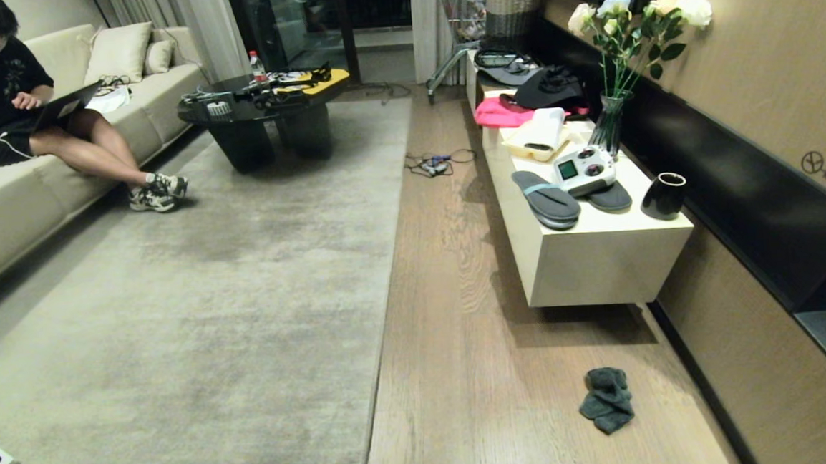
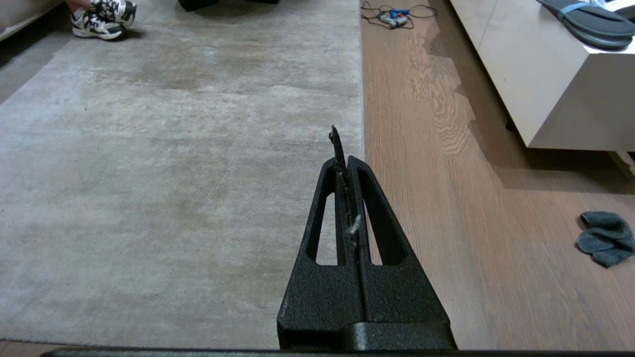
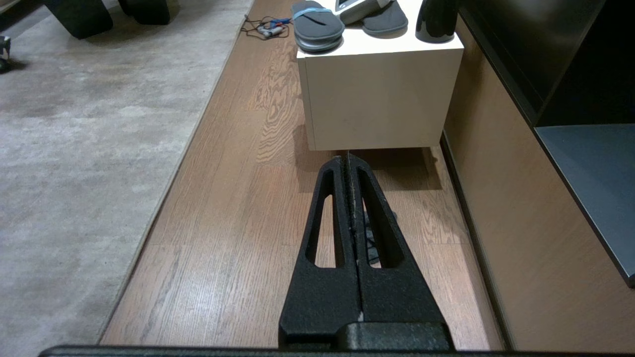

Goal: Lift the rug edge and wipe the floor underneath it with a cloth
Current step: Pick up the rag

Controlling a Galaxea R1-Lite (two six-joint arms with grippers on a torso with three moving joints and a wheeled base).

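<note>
Cloth (image 1: pixel 607 400) lies crumpled on the floor (image 1: pixel 463 344) by the cabinet's (image 1: pixel 601 263) near end, directly under my right gripper (image 3: pixel 349 161); rug edge (image 1: pixel 387 276) runs lengthwise beneath the left gripper (image 2: pixel 342 148). Both pinched together, empty.

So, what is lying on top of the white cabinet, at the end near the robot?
On the white cabinet: grey slippers, a white controller covering part of one, and a black cup.

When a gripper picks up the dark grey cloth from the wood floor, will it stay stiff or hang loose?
The cloth lies crumpled in soft folds on the floor, so it would probably droop and hang limp. It looks small and thin, so likely light. Pushed, it may bunch up rather than slide cleanly.
</note>
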